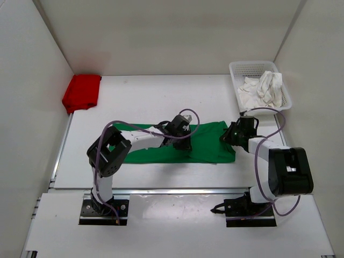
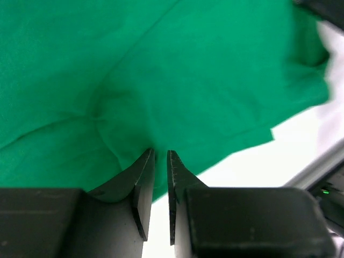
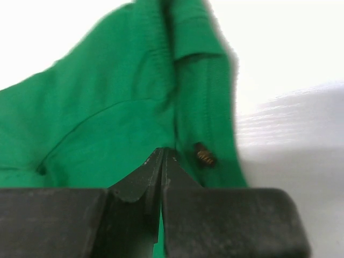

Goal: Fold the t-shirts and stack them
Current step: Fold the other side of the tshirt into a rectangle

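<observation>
The green t-shirt (image 1: 207,144) lies flat as a long strip across the middle of the table. My left gripper (image 1: 181,134) is low over its middle. Its jaws (image 2: 159,154) stand almost together on a puckered fold of the green t-shirt (image 2: 204,80) near its front edge. My right gripper (image 1: 228,135) is at the strip's right end. It (image 3: 164,151) is shut on the green t-shirt (image 3: 107,107) beside a hemmed edge with a small brown tag (image 3: 204,155). The red t-shirt (image 1: 81,92) lies folded at the back left. The white t-shirt (image 1: 262,88) is crumpled in the basket.
A white mesh basket (image 1: 235,68) stands at the back right corner. White walls close in the table on the left, back and right. A metal rail (image 1: 161,189) runs along the table's near edge in front of the arm bases.
</observation>
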Tool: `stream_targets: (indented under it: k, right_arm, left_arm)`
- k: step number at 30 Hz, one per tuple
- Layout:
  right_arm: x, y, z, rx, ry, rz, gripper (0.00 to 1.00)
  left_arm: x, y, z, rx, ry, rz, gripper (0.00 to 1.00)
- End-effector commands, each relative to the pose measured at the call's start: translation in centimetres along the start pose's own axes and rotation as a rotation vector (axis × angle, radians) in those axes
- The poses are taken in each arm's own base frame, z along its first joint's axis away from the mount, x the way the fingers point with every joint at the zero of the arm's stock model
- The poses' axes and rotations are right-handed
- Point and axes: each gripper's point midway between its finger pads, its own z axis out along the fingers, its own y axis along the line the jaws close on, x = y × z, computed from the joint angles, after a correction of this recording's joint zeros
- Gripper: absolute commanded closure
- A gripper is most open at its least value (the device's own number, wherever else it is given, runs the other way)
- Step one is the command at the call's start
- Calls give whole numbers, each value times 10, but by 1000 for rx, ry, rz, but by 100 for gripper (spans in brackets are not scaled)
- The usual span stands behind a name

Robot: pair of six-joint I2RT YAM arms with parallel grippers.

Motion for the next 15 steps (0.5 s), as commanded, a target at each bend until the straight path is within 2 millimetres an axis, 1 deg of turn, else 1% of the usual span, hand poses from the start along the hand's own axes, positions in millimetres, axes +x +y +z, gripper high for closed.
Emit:
stream_targets:
  k: [1, 2, 3, 5, 6, 7, 8, 9, 10, 11, 12, 13, 14, 15]
  right_arm:
    - [-20, 3, 13, -4, -30, 11, 100]
    - [-18, 2, 15, 3, -18, 7, 100]
    - [-18, -4, 19, 20, -8, 16, 100]
    - [-20, -10, 18, 36, -6, 32, 100]
    - [-22, -5, 15, 27, -21, 27, 100]
    - [-26, -6, 11, 40, -46, 26, 100]
    - [-30, -7, 8, 67, -70, 9, 100]
    - [-32, -1, 4, 61, -71, -7, 100]
    - [-42, 7, -2, 62, -107, -39, 100]
    - [-41, 11, -4, 68, -105, -51, 100]
    - [-48, 20, -9, 56, -133, -68, 100]
    - [-42, 28, -12, 42, -107, -92, 100]
    - [-33, 37, -13, 20, -86, -110, 100]
    - [-30, 43, -16, 3, -87, -123, 100]
  left_arm:
    - [12, 17, 3, -25, 25, -16, 74]
    - [12, 23, 3, -26, 23, -24, 73]
    - [19, 29, 0, -29, 31, -41, 74]
    - [23, 38, -8, -4, 18, -76, 71]
    - [19, 36, -11, 35, 3, -102, 69]
    - [20, 33, -21, 67, -8, -119, 69]
    - [13, 27, -28, 117, -36, -125, 66]
    - [15, 27, -32, 128, -31, -136, 63]
    - [6, 20, -42, 152, -63, -137, 61]
    - [2, 16, -47, 165, -74, -130, 54]
    - [-3, 8, -52, 184, -88, -106, 49]
    - [-11, 0, -59, 206, -115, -85, 46]
    - [-14, -6, -66, 217, -131, -65, 40]
    - [-16, -10, -69, 224, -142, -51, 34]
